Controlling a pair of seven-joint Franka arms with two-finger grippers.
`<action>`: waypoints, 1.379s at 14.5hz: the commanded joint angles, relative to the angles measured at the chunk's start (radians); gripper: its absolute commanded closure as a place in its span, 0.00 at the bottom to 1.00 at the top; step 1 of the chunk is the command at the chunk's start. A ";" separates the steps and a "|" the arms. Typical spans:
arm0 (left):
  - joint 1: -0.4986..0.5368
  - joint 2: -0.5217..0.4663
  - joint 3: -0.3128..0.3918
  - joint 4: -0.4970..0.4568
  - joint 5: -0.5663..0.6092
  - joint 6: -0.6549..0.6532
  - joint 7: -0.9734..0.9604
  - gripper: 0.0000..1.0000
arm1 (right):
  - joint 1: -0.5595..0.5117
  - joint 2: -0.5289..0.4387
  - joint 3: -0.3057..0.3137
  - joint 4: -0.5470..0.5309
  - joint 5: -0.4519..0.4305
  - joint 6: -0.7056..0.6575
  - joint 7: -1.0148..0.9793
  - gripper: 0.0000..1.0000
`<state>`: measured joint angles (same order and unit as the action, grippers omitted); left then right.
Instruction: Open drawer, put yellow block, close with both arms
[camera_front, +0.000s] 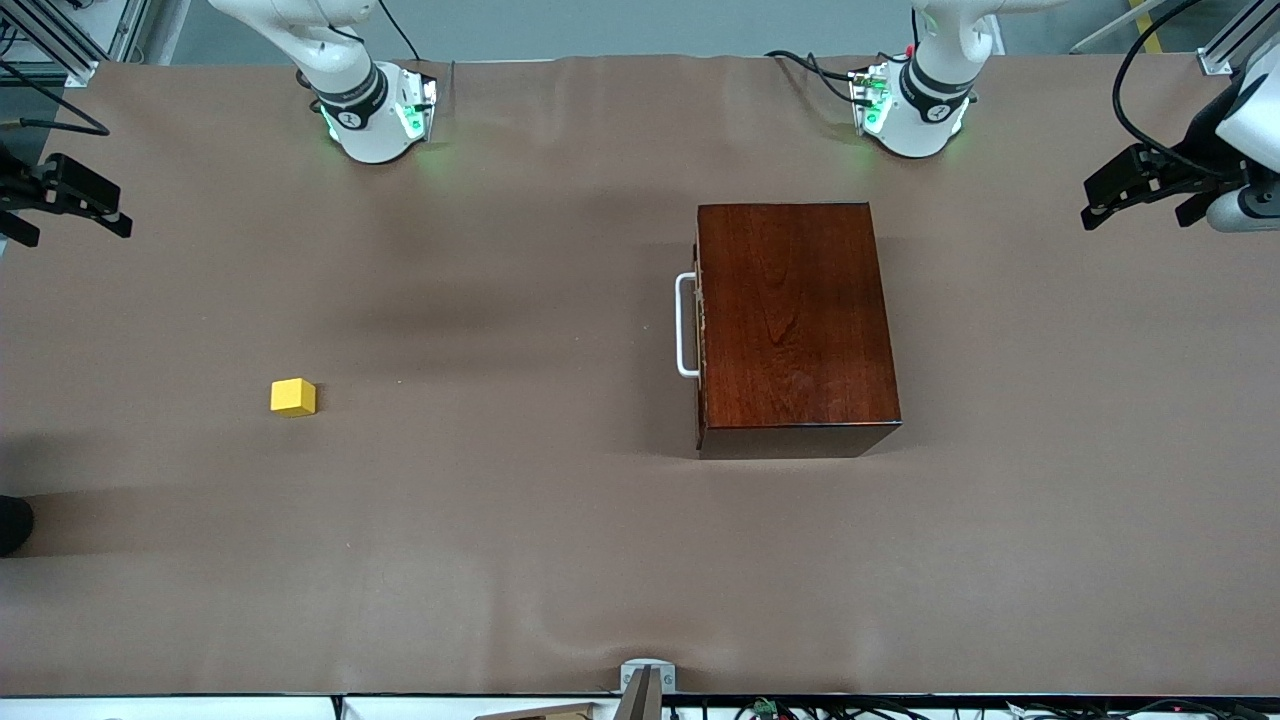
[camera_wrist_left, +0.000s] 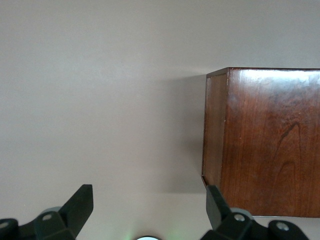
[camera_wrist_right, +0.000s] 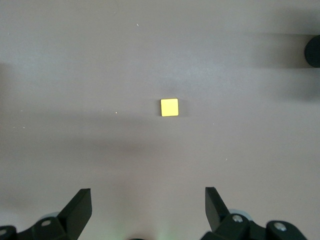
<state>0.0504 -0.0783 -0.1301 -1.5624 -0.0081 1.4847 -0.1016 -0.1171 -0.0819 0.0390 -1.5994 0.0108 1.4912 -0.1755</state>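
Note:
The dark mahogany box (camera_front: 795, 320) stands on the table toward the left arm's end, and one corner of it shows in the left wrist view (camera_wrist_left: 265, 142). Its drawer is shut, and the white bar handle (camera_front: 686, 325) faces the right arm's end. The yellow block (camera_front: 293, 397) lies alone toward the right arm's end; it also shows in the right wrist view (camera_wrist_right: 169, 107). My left gripper (camera_front: 1140, 212) hangs open and empty above the table's edge beside the box (camera_wrist_left: 149, 200). My right gripper (camera_front: 68, 222) hangs open and empty high over the table near the block (camera_wrist_right: 148, 202).
A brown mat (camera_front: 500, 550) covers the table. A round black object (camera_front: 12, 525) sits at the table's edge at the right arm's end, and it also shows in the right wrist view (camera_wrist_right: 313, 51). A small metal bracket (camera_front: 647, 678) sits at the edge nearest the front camera.

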 joint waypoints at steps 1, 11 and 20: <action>0.014 0.008 -0.008 0.030 -0.006 -0.021 0.022 0.00 | -0.019 -0.004 0.012 0.006 -0.003 -0.011 0.001 0.00; 0.006 0.020 -0.011 0.042 -0.007 -0.021 0.010 0.00 | -0.013 -0.004 0.013 0.007 -0.005 -0.012 -0.002 0.00; -0.004 0.046 -0.022 0.045 -0.009 -0.021 0.025 0.00 | -0.015 0.005 0.012 0.019 -0.020 0.003 -0.007 0.00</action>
<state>0.0472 -0.0619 -0.1446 -1.5460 -0.0081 1.4846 -0.1016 -0.1180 -0.0813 0.0386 -1.5947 0.0064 1.4963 -0.1756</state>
